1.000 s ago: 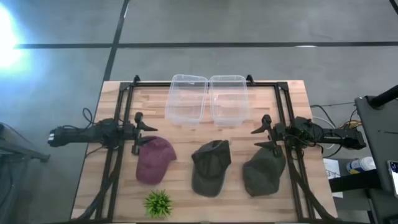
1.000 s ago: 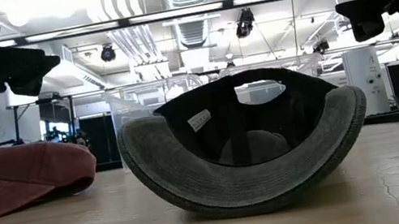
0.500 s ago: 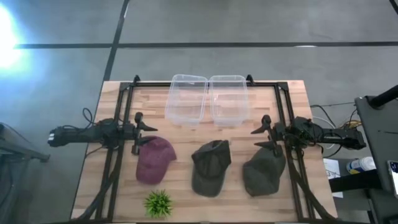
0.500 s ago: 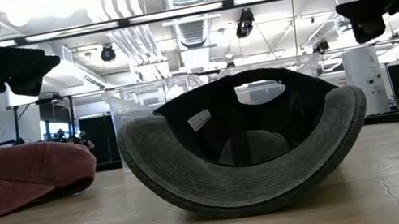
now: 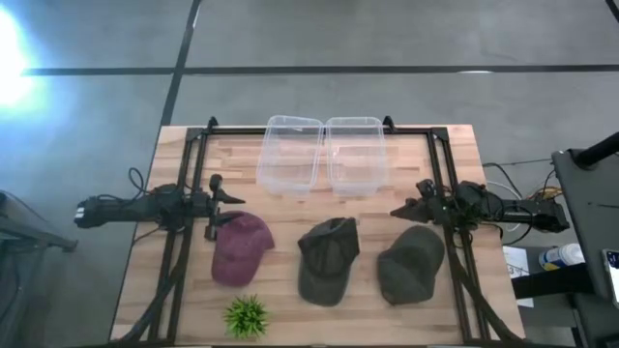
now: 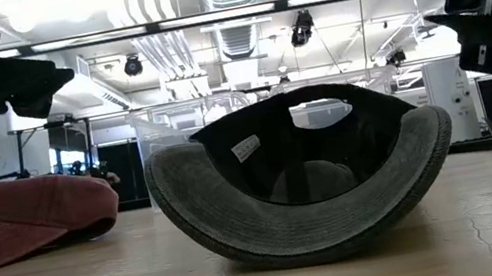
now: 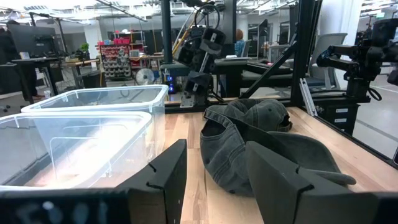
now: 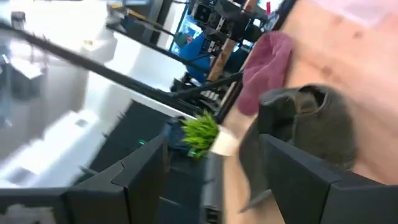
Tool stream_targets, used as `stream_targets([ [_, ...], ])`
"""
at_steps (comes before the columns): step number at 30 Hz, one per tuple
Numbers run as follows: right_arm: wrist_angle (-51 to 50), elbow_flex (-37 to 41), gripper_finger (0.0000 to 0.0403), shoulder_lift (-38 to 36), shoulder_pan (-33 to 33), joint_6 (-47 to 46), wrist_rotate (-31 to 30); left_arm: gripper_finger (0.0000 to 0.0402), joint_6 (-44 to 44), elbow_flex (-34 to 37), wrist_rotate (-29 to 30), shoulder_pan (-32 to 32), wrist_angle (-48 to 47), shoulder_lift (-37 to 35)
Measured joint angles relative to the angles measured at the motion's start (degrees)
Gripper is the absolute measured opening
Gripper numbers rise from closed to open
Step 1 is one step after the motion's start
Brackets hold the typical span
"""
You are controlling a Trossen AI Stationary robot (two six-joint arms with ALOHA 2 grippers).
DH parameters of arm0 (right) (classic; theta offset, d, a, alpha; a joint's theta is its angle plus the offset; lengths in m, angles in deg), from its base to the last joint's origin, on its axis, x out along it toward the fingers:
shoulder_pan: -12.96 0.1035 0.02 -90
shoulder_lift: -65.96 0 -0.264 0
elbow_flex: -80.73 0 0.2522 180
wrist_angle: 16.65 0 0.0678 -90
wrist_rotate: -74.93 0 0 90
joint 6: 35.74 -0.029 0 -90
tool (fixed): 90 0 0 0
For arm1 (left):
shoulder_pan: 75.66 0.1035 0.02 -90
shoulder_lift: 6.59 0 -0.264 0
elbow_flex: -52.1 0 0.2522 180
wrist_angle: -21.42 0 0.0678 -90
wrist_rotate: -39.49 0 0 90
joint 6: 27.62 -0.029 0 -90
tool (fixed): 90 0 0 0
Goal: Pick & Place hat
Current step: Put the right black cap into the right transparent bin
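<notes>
Three hats lie in a row on the wooden table: a maroon hat (image 5: pixel 240 248), a grey-green middle hat (image 5: pixel 329 259) and a dark green right hat (image 5: pixel 411 265). In the low view the middle hat (image 6: pixel 305 183) rests on its curved brim, its inside and label facing the near edge. My left gripper (image 5: pixel 218 203) hovers open just beyond the maroon hat's far-left side. My right gripper (image 5: pixel 408 200) hangs open above the far side of the right hat, rolled on its wrist. Both grippers stay above the table in the low view, left gripper (image 6: pixel 24 86) and right gripper (image 6: pixel 478 11).
Two clear plastic bins (image 5: pixel 290 155) (image 5: pixel 355 155) stand side by side at the table's far edge. A small green plant (image 5: pixel 246 315) sits near the near edge, in front of the maroon hat. Black frame rails (image 5: pixel 184 193) run along the table's left and right sides.
My right gripper has rolled about its wrist, so its fingers now stand one above the other rather than side by side; it stays open. The hats and my left arm have kept still.
</notes>
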Motion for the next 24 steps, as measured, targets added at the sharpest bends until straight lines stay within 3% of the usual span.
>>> stream_targets([
  [3,-0.26,0.00,0.0249,0.00,-0.01,-2.79,-2.65,0.0158,0.00,0.00,0.00,0.00,0.01,0.00],
  [9,-0.99,0.00,0.0249,0.61,0.11,-7.98,-0.93,0.0158,-0.01,0.00,-0.02,0.00,0.01,0.02],
  [14,-2.98,-1.01,0.0249,6.81,0.81,-5.75,10.79,0.0158,0.00,0.00,0.00,0.00,-0.04,0.02],
  [18,-19.11,-6.92,0.0249,13.63,1.67,7.42,13.05,0.0158,0.00,0.00,0.00,0.01,-0.08,0.02],
  [22,-39.11,-15.64,0.0249,21.68,1.81,27.83,5.55,0.0158,0.00,0.00,0.00,0.01,-0.08,0.02],
  [24,-40.07,-17.87,0.0247,25.60,1.89,29.80,3.67,0.0158,-0.01,0.00,0.00,-0.01,-0.10,0.02],
])
